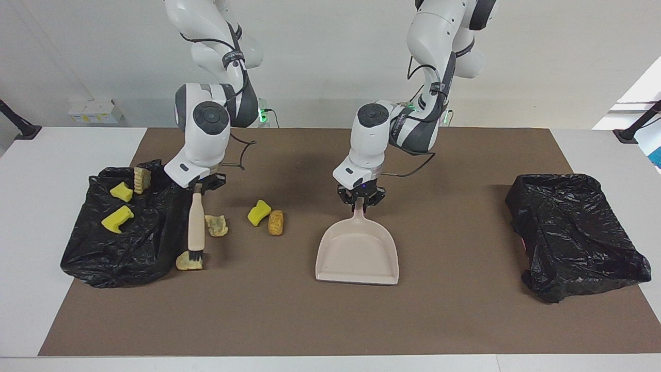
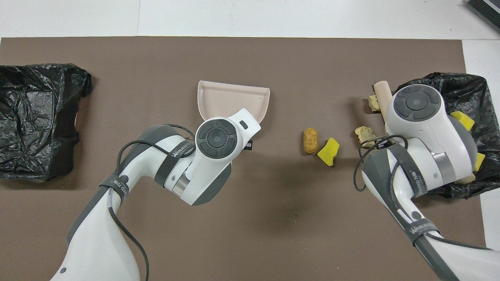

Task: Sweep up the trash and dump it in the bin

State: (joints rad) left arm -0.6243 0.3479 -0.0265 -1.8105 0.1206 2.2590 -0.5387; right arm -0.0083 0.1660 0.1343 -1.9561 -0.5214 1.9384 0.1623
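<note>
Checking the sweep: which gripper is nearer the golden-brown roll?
Right. The right gripper holds the brush two scraps from the golden-brown roll; the left gripper grips the dustpan handle.

The scene is evenly and brightly lit from above. Soft, diffuse shadows are cast on the brown mat [image 1: 465, 310]: a broad dark patch is seen under the arms near the robots' end in the facing view, and a faint round smudge is seen on the mat in the overhead view. Small specular glints are caught on the crinkled black bags [image 1: 573, 232] [image 2: 37, 117], and mild sheen is seen on the white arm shells. The white counter [image 1: 31, 232] appears close to overexposed, as does the pale wall. Both views are sharp, without visible motion blur. Slight bowing of the mat's edges is noticed in the overhead view.
</note>
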